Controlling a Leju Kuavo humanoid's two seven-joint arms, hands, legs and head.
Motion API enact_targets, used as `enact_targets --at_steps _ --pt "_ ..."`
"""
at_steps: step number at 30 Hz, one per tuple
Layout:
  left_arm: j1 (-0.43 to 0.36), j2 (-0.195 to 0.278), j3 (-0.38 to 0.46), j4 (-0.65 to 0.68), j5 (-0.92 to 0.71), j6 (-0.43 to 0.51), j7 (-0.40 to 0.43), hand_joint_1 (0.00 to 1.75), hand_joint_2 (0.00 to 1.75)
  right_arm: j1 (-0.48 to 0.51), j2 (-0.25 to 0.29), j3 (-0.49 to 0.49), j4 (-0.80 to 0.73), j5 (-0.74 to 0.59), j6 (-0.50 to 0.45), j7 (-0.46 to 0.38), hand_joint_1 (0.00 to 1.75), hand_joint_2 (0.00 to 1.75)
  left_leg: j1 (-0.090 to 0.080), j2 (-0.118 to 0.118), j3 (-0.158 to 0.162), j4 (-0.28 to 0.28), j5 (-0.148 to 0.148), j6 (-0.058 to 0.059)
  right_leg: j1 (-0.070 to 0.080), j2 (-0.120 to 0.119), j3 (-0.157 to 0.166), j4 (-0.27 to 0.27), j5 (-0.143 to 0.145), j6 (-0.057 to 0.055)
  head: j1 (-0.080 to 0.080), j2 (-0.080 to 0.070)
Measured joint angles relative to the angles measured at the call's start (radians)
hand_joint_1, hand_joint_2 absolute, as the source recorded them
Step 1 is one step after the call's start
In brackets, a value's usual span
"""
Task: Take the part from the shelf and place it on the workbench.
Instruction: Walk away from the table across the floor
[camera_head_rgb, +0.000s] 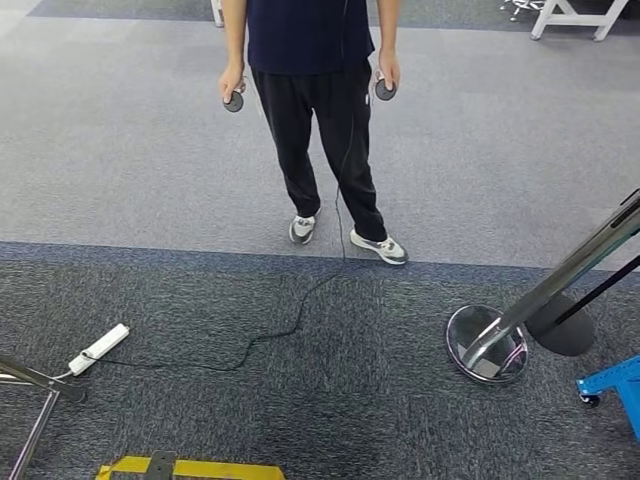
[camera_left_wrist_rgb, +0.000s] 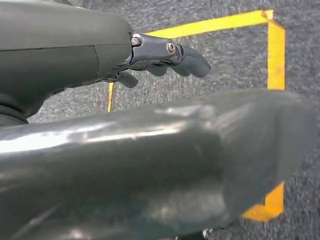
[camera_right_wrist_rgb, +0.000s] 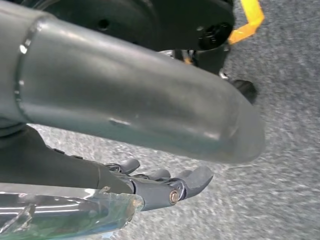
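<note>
Hands are being held empty, fingers apart, over carpet; shelf not yet reached, so walking is being called for.

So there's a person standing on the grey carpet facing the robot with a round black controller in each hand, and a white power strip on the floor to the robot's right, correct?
Not quite: the white power strip lies on the floor to the robot's left, not its right, as the head view shows. The rest holds: the person stands on the grey carpet facing the robot, a round black controller in each hand.
</note>
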Motion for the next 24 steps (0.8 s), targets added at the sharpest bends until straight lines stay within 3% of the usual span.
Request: enact_targets --at_steps 2,4,5,6,7,8,10,12,14,16,17,19,21,22,24 --pt "0.0 0.001 0.0 0.0 0.0 0.0 0.0 0.0 0.0 0.0 0.0 0.0 0.0 0.0 0.0 0.0 0.0 0.0 0.0 0.022 0.001 -0.003 0.003 0.015 0.002 -0.046 -0.028 0.057 -0.037 0.007 0.008 0.0" --pt "0.004 0.001 0.001 0.0 0.0 0.0 0.0 0.0 0.0 -0.005 0.0 0.001 0.0 0.0 0.0 0.0 0.0 0.0 -0.006 0.047 0.001 -0.004 0.002 0.022 0.004 -0.099 -0.09 0.189 -0.107 0.011 0.015 0.0" --pt "0.005 0.001 0.001 0.0 0.0 0.0 0.0 0.0 0.0 -0.006 0.0 0.001 0.0 0.0 0.0 0.0 0.0 0.0 -0.009 0.061 0.002 -0.003 0.001 0.023 0.003 -0.11 -0.119 0.252 -0.133 0.012 0.014 0.0" --pt "0.006 0.002 0.001 0.0 0.0 -0.002 0.002 0.0 0.0 -0.005 0.0 0.001 0.0 0.0 0.0 0.0 0.0 0.0 -0.011 0.073 0.002 -0.003 0.0 0.024 0.003 -0.115 -0.134 0.286 -0.141 0.011 0.014 0.0" --pt "0.006 0.002 0.002 0.0 0.0 -0.008 0.008 0.0 0.0 -0.003 0.0 0.001 0.0 0.002 0.0 0.0 0.0 0.0 -0.012 0.085 0.003 -0.003 -0.001 0.024 0.003 -0.118 -0.129 0.28 -0.13 0.01 0.014 0.0" --pt "0.005 0.002 0.002 0.0 0.001 -0.017 0.017 0.0 0.0 -0.002 0.0 0.001 0.0 0.004 0.001 0.0 0.0 0.0 -0.013 0.095 0.005 -0.003 -0.002 0.023 0.004 -0.122 -0.103 0.235 -0.103 0.008 0.014 0.0" --pt "0.003 0.002 0.002 0.0 0.001 -0.037 0.036 0.0 0.0 -0.004 0.0 0.003 0.0 0.01 0.002 0.0 0.0 0.0 -0.016 0.111 0.01 -0.002 -0.008 0.018 0.007 -0.146 -0.022 0.096 -0.047 0.0 0.014 0.0" --pt "0.002 0.003 0.002 0.0 -0.004 -0.043 0.044 0.0 0.0 -0.006 0.0 0.005 0.0 0.013 0.001 0.0 0.0 0.0 -0.02 0.122 0.014 0.0 -0.011 0.008 0.013 -0.164 0.026 0.016 -0.023 -0.009 0.013 0.0" --pt "-0.001 0.003 0.002 0.0 -0.008 -0.044 0.047 0.0 0.0 -0.004 0.0 0.007 0.0 0.013 0.001 0.0 0.0 0.0 -0.018 0.129 0.015 0.0 -0.011 -0.002 0.017 -0.157 0.029 0.007 -0.021 -0.019 0.013 0.0" --pt "-0.002 0.005 0.002 0.0 -0.009 -0.045 0.048 0.0 0.0 -0.003 0.0 0.009 0.0 0.013 0.0 -0.001 0.0 0.0 -0.013 0.113 0.01 0.013 -0.023 -0.014 0.016 -0.148 0.029 0.001 -0.015 -0.031 0.012 0.0" --pt "-0.003 0.006 0.002 0.0 -0.009 -0.046 0.049 0.0 0.0 -0.005 0.0 0.009 0.0 0.012 0.0 -0.001 0.0 0.0 -0.012 0.095 -0.003 0.043 -0.043 -0.019 0.014 -0.142 0.03 -0.002 -0.012 -0.037 0.01 0.0" --pt "0.0 0.008 0.002 0.0 -0.016 -0.05 0.052 0.0 0.0 -0.009 0.0 0.01 0.0 0.01 0.001 -0.002 0.0 0.0 -0.01 0.061 -0.058 0.156 -0.102 -0.025 0.011 -0.132 0.03 -0.004 -0.01 -0.044 0.006 0.0" --pt "0.002 0.009 0.001 0.0 -0.033 -0.063 0.053 0.0 0.0 -0.011 0.0 0.01 0.0 0.006 0.0 -0.002 0.0 0.0 -0.009 0.052 -0.113 0.257 -0.132 -0.029 0.011 -0.121 0.03 -0.004 -0.01 -0.046 0.006 0.0" --pt "0.001 0.01 -0.002 0.0 -0.044 -0.071 0.053 0.0 0.0 -0.012 0.0 0.01 0.0 0.003 -0.001 -0.002 0.0 0.0 -0.008 0.051 -0.121 0.264 -0.12 -0.031 0.011 -0.115 0.03 -0.004 -0.01 -0.046 0.006 0.0" --pt "-0.006 0.014 -0.01 0.0 -0.064 -0.082 0.053 0.0 0.0 -0.012 0.0 0.01 0.0 -0.002 -0.003 0.0 0.0 0.0 -0.004 0.05 -0.088 0.182 -0.054 -0.033 0.009 -0.105 0.031 -0.003 -0.01 -0.043 0.006 0.0"
